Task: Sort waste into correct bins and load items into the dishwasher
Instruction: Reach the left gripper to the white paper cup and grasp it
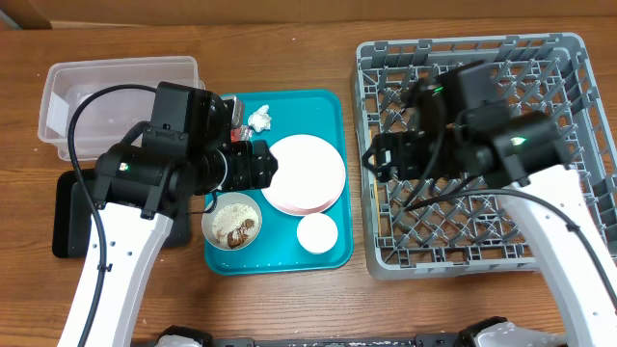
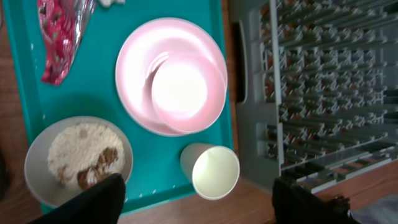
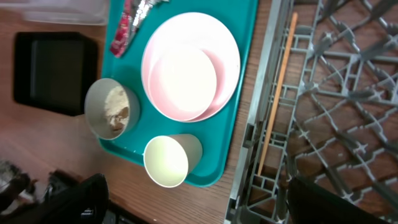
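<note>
A pale pink plate (image 1: 304, 173) lies on the teal tray (image 1: 280, 253) with a pale pink bowl (image 2: 186, 90) on it. A white cup (image 1: 317, 232) stands in front of the plate. A cream bowl (image 1: 232, 220) holds rice-like scraps with brown bits. A white tissue (image 1: 258, 120) lies at the tray's far edge, and a red wrapper (image 2: 59, 34) next to it. My left gripper (image 1: 258, 164) is open and empty above the tray, left of the plate. My right gripper (image 1: 378, 159) is open and empty over the left edge of the grey dish rack (image 1: 482, 154).
A clear tub (image 1: 116, 92) stands at the far left, with a black tray (image 1: 72, 212) in front of it, partly under my left arm. A thin wooden stick (image 3: 278, 93) lies in the rack near its left wall.
</note>
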Tool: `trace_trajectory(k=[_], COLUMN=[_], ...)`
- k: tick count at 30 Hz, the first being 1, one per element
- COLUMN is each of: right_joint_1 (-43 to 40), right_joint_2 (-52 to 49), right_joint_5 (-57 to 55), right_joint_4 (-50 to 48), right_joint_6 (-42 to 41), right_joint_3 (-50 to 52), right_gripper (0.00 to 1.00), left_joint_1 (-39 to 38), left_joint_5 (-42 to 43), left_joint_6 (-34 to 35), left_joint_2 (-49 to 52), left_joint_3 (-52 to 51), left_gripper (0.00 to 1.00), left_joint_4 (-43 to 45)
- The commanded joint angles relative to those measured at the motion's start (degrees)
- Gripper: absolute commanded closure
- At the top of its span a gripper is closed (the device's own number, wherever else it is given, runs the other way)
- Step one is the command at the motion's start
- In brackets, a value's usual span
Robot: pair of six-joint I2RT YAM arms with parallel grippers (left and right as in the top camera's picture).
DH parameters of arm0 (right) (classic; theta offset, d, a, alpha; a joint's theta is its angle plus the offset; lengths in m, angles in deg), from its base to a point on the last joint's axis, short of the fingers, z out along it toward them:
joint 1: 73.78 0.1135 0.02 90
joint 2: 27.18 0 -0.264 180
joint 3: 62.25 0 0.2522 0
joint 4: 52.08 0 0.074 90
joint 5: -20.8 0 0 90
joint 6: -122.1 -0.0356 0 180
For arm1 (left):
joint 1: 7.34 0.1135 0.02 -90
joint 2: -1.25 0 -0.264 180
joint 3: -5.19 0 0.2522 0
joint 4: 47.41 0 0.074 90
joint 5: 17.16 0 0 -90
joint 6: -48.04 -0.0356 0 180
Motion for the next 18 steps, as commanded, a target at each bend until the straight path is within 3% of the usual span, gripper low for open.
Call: trace_trajectory(k=[1,6,14,18], right_joint_1=[0.0,-5.4,-13.3,-13.6], right_joint_2=[0.0,0.0,0.0,0.0], right_joint_5=[-10.8,-11.3,-4.0,-4.0], right_joint_4=[-1.0,-4.1,-5.6,-4.4], right_joint_6=[-11.4,-18.3,-17.9,-17.5], right_joint_3=[-1.1,-1.1,-1.1,-1.1], right_gripper=[0.07,0.06,0.02,0.0], left_joint_1=[-3.5,-12.7,-23.8,-26.7], left_joint_5=[-4.2,-10.2,-15.7,-15.7], left_joint_6=[0.2,0.3,-2.0,-5.2], left_joint_2=[0.7,3.9,15.1,21.5], left_joint_3=[0.6,-2.1,-4.7,-4.7], left_gripper=[0.28,0.25,0.28,0.39], left_joint_4=[-2.4,-1.5,0.1,0.2])
